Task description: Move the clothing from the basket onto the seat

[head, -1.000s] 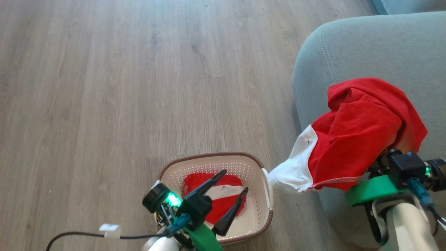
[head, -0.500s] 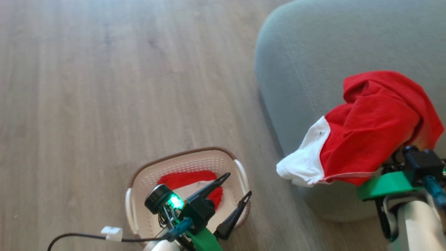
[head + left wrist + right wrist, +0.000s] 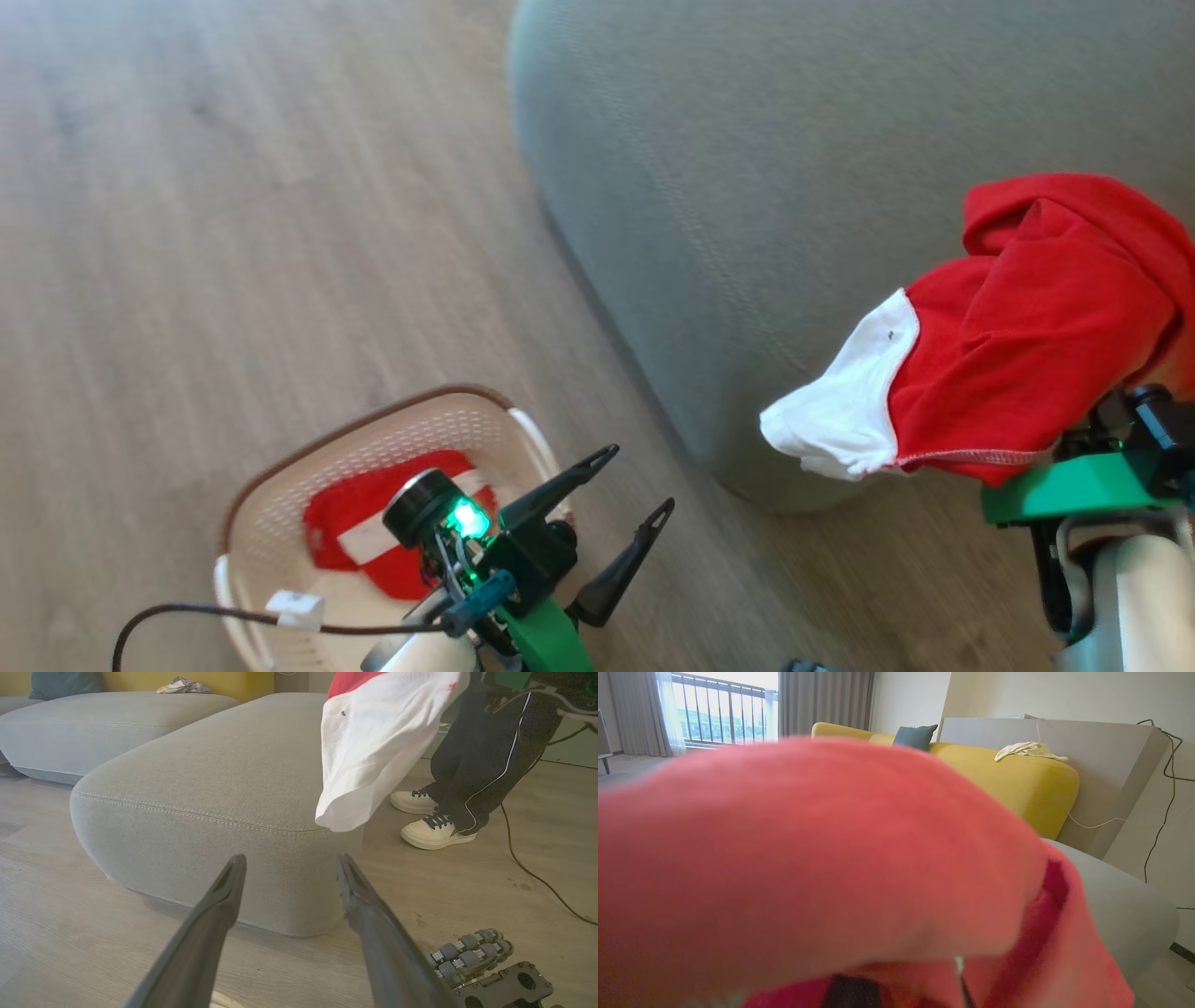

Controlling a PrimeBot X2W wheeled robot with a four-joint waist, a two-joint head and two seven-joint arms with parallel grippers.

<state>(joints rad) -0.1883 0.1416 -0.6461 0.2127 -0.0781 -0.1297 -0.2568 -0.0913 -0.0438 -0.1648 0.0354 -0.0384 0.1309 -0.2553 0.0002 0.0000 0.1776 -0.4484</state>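
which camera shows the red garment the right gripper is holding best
The head view: the red garment shows whole, red body and white end, against the grey seat. The left wrist view catches its hanging white end; the right wrist view has it as a close red blur.

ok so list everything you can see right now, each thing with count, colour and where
floor: one, pale wood, underneath everything
basket: one, cream with brown rim, on the floor
seat: one, grey, right of the basket
second garment: one, red and white, lying in the basket
lifted garment: one, red with white band, held up at the seat's near edge
sofa: one, yellow, beyond the seat
cushion: one, teal, on the sofa
cloths: two, pale, one on the sofa's back, one on the grey seating before it
person: one, dark trousers, white shoes, standing by the seat
left gripper: one, dark, open and empty, by the basket
right gripper: one, dark, shut on the lifted garment
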